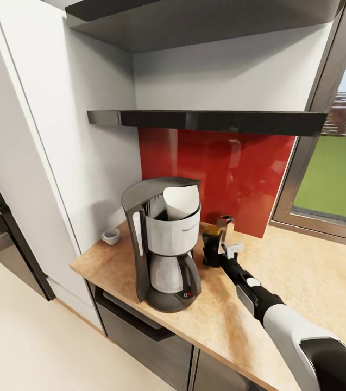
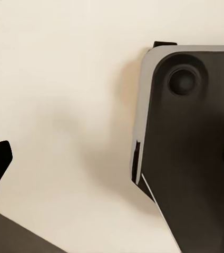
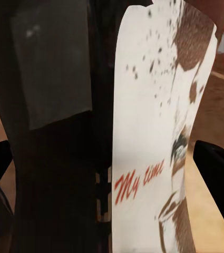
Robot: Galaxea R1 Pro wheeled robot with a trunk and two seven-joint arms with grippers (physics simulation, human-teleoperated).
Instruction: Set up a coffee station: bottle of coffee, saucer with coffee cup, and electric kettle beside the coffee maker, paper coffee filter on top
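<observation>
Bottle of coffee: upright, long axis vertical, cap up, on kitchen countertop just right of coffee maker.
Right gripper: fingers around the bottle.
Left gripper: state cannot be told.

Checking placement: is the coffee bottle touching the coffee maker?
Apart. In the head view, a strip of countertop shows between the bottle of coffee and the coffee maker.
</observation>
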